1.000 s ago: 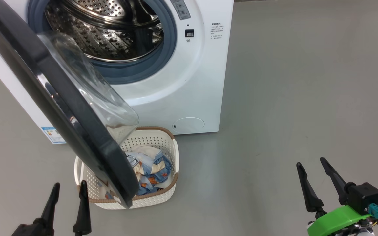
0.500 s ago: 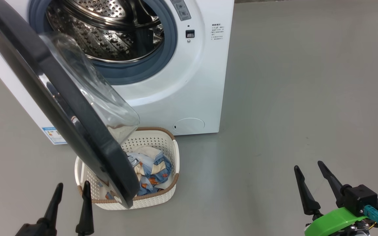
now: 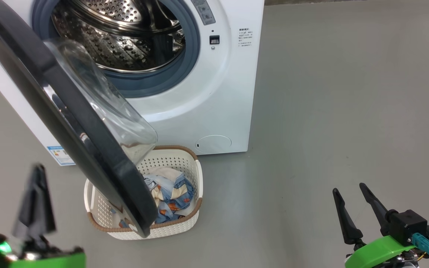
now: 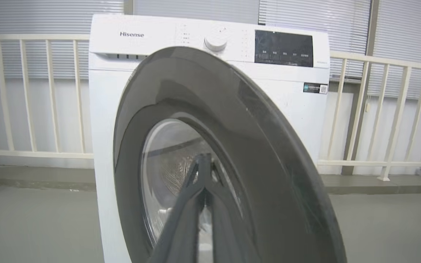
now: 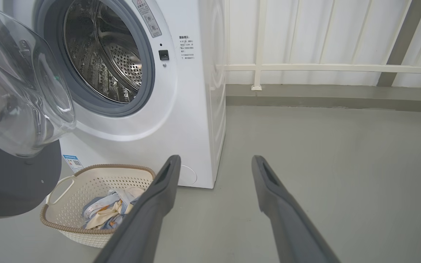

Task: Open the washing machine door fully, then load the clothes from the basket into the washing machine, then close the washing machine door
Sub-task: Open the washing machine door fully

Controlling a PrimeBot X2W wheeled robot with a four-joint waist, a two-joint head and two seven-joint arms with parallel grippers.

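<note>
At seven o'clock in the head view, the left gripper (image 3: pixel 38 172) is clenched on nothing, its fingers pressed together. At five o'clock, the right gripper (image 3: pixel 349 188) is spread wide and empty. The glossy black washing machine door (image 3: pixel 106 167) hangs part-open over the perforated basket (image 3: pixel 169 160) of clothes (image 3: pixel 171 193), which sits on a smooth grey floor (image 3: pixel 348 93) before the white washing machine (image 3: pixel 214 93).

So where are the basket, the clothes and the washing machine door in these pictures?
the basket (image 3: pixel 173 160): head view, perforated back wall.
the clothes (image 3: pixel 177 190): head view, blue fabric mid-pile.
the washing machine door (image 4: pixel 261 138): left wrist view, glossy black rim.
</note>
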